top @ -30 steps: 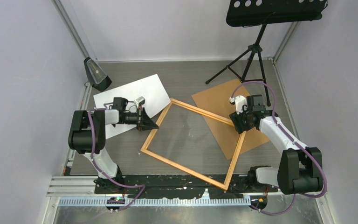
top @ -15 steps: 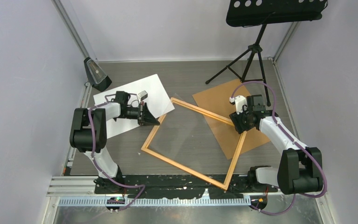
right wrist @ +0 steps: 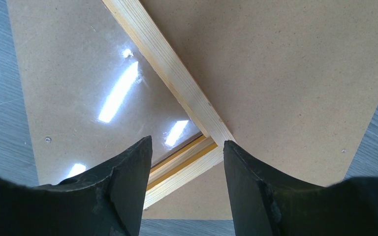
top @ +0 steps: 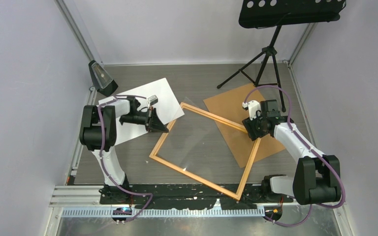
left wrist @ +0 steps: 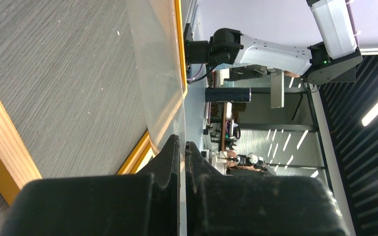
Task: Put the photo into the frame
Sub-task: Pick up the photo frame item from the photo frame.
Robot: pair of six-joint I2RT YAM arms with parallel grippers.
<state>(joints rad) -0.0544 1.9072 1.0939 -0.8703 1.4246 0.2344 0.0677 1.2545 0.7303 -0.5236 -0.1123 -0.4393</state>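
At the left pincer (left wrist: pixel 182 145): the two dark fingers are pressed together, clamped on the thin edge of the clear sheet (left wrist: pixel 160 73).
Clear sheet: it runs away from the fingers in a slight curve over the opening of the frame (right wrist: pixel 179 81), with its held edge raised off the table (top: pixel 197 78).
Left pincer's place: at the frame's left side, about halfway along it and just beside the photo (top: pixel 142 98).
Right pincer (right wrist: pixel 187 141): the fingers stand apart, one on each side of the frame's right-hand corner. A small gap shows at the left finger only, so nothing is gripped.
Frame: a thin orange wooden rectangle lying flat in the middle of the table, turned like a diamond. Its right corner rests on top of the backing board (top: pixel 231 105).
Photo: it lies flat on the table to the far left, outside the frame, with its white side up. The left arm reaches across it.
Backing board: a plain brown sheet lying flat on the right side of the table, partly under the frame.
Behind: a black tripod stand (top: pixel 268 54) stands at the far right of the table.
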